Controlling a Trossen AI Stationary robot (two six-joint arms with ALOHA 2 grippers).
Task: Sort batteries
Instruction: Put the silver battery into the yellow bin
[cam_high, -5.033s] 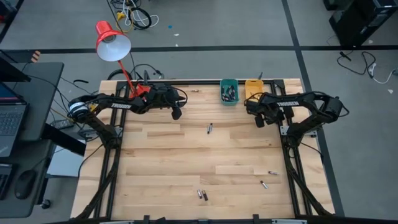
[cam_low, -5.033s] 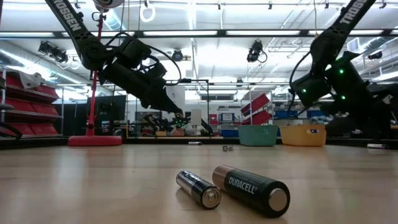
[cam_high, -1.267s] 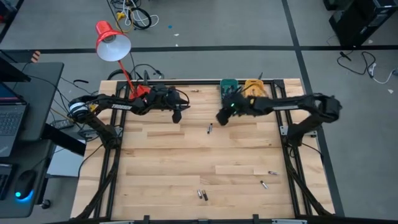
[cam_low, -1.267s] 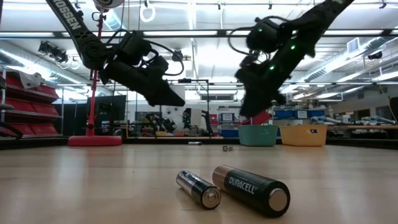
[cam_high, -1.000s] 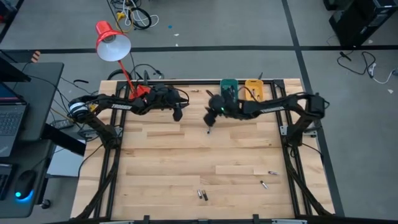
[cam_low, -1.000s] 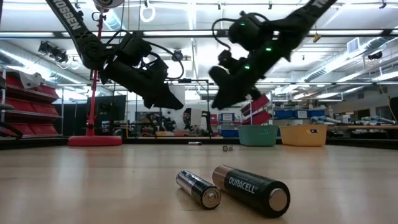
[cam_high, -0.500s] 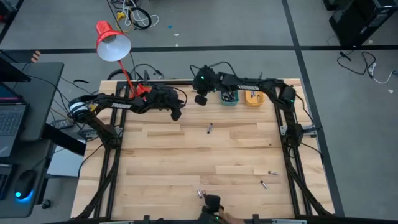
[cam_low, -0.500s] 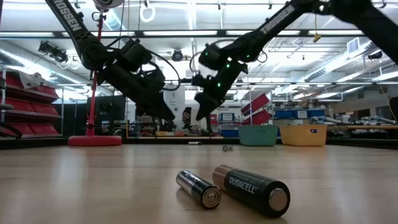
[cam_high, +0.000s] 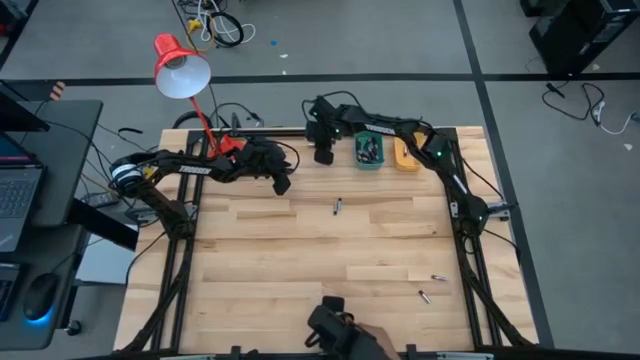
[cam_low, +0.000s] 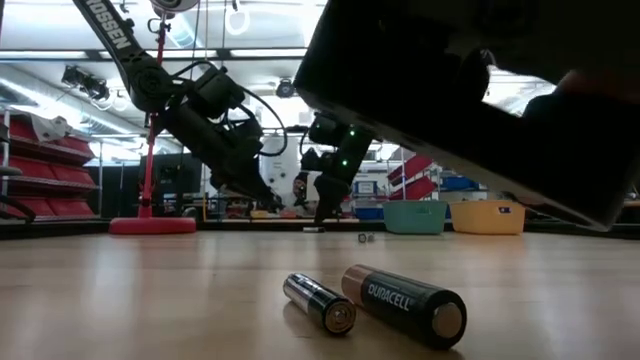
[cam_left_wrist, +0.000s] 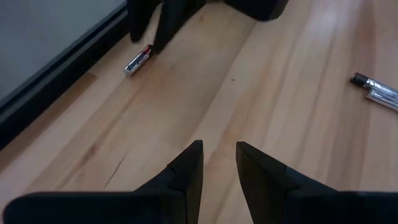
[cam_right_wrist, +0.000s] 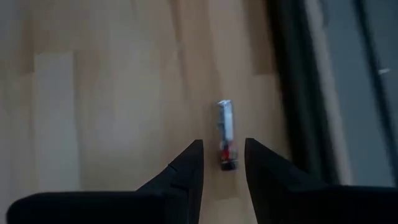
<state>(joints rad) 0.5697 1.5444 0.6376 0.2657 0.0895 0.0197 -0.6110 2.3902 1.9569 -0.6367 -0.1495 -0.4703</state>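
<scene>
A silvery battery with a red end (cam_right_wrist: 225, 127) lies on the wood close to the table's far edge (cam_high: 314, 146). My right gripper (cam_right_wrist: 223, 143) hangs over it, open, one fingertip on either side of its red end, with no contact showing. My left gripper (cam_left_wrist: 219, 146) is open by a narrow gap above bare wood (cam_high: 283, 185), left of the right gripper. A pair of batteries (cam_high: 337, 206) lies at mid-table and two more (cam_high: 430, 287) lie near the right edge. Two more lie at the near edge. The teal bin (cam_high: 368, 148) holds several batteries.
A yellow bin (cam_high: 405, 152) stands right of the teal one. A red desk lamp (cam_high: 182, 68) stands at the far left corner. A dark object (cam_high: 335, 330) held by a person's hand hangs over the near edge and blocks much of the low view (cam_low: 470, 90).
My right gripper has swung from the table's right side toward the far edge and left, and now hangs over the battery lying there. My left gripper has dipped a little. A dark object held by a person's hand has come in over the near edge, in front of the low camera.
</scene>
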